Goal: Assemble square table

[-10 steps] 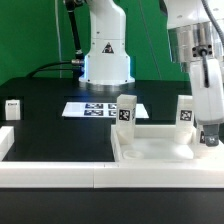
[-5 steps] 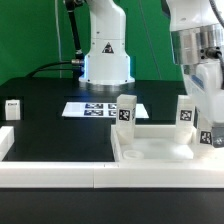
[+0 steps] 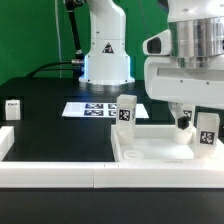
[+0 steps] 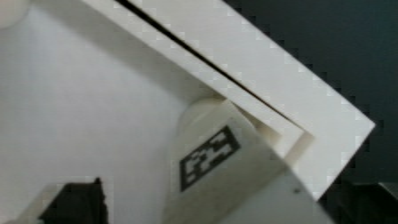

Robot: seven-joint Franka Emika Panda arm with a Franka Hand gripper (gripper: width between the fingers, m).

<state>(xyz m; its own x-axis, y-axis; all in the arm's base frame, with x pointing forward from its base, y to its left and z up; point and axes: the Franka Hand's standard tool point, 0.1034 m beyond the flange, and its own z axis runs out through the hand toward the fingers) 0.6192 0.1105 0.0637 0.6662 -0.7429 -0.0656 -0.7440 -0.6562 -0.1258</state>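
This is a robotics lab bench. A white robot arm's base stands at the far edge of a matte black tabletop, in front of a plain green backdrop. A marker board printed with black-and-white tags lies flat on the tabletop. The loose white legs carry similar tags. A white border rail runs along the near edge.

A green backdrop stands behind the black tabletop. The marker board lies flat mid-tabletop. A white border rail lines the near edge. Lighting is even.
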